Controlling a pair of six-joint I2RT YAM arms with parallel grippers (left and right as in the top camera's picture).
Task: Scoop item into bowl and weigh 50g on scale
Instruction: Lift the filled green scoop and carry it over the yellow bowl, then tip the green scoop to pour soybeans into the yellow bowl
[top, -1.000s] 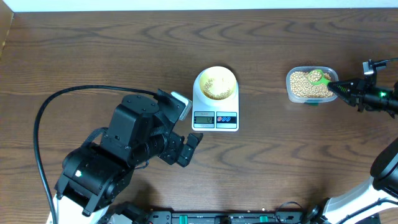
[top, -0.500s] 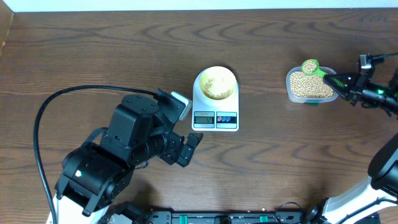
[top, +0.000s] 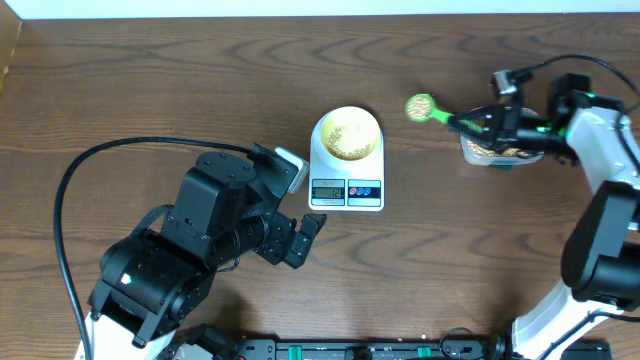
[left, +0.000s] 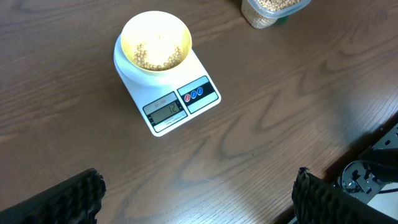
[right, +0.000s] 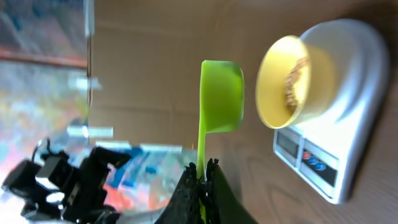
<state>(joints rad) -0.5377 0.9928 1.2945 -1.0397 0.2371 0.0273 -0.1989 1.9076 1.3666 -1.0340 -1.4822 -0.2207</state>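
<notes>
On the one wooden table (top: 150, 80) there are two arms. At the lower left, the left gripper (top: 303, 238) hangs over bare wood with its jaws spread wide and nothing between them. Its two dark fingertips (left: 62, 199) sit at the bottom corners of the left wrist view. One black cable (top: 70, 180) loops out from that arm. Just right of it stands the single white scale (top: 346, 190), with one grey display (left: 165, 109) and three small buttons (left: 196, 93), one red and two blue. One pale yellow bowl (top: 347, 133) rests on the scale's platform, and a shallow layer of tan beans (left: 158, 55) lies in the bottom of it. Further right, one green scoop (top: 420, 106) is held between the bowl and one clear plastic container (top: 490, 152), touching neither, and tan beans show in its cup. The right gripper (top: 466, 123) is clamped tight on the scoop's handle. The container lies partly under that arm and holds more beans, the third lot counted.
</notes>
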